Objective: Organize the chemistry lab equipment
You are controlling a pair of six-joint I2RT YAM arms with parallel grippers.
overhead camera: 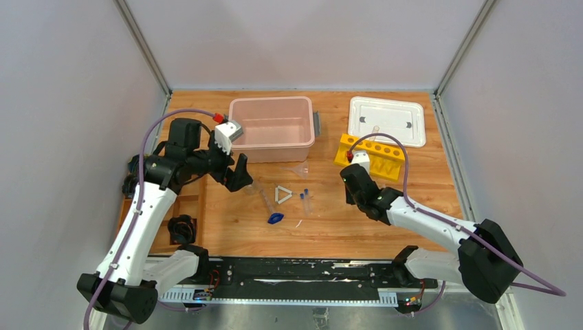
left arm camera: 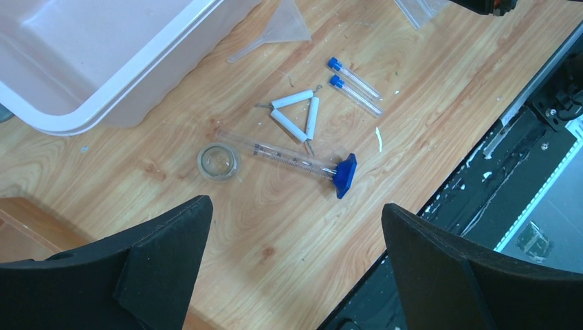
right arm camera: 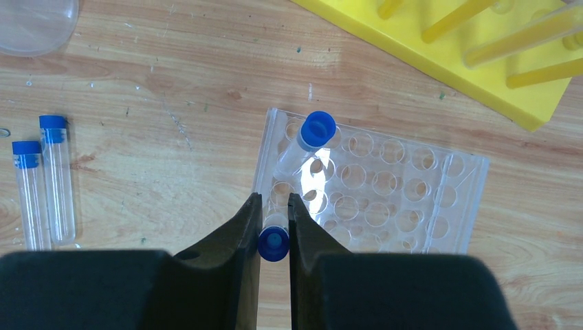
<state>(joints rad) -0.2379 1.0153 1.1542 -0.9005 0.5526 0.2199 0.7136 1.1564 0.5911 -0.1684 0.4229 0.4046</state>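
Observation:
My right gripper (right arm camera: 274, 199) is shut on a small clear tube with a blue cap (right arm camera: 273, 244), held upright over the near-left corner of the clear tube rack (right arm camera: 385, 189). Another capped tube (right arm camera: 313, 134) leans in that rack. Two more tubes (right arm camera: 45, 179) lie on the wood to the left. The yellow rack (overhead camera: 371, 157) stands behind. In the left wrist view I see the funnel (left arm camera: 278, 31), the white triangle (left arm camera: 297, 117), a small clear beaker (left arm camera: 218, 161) and a long graduated cylinder with a blue base (left arm camera: 344, 175). My left gripper (left arm camera: 295, 213) hangs open above them.
The pink bin (overhead camera: 271, 127) stands at the back centre, close to my left wrist. The white lid (overhead camera: 386, 120) lies at the back right behind the yellow rack. A black rail (overhead camera: 295, 271) runs along the near table edge.

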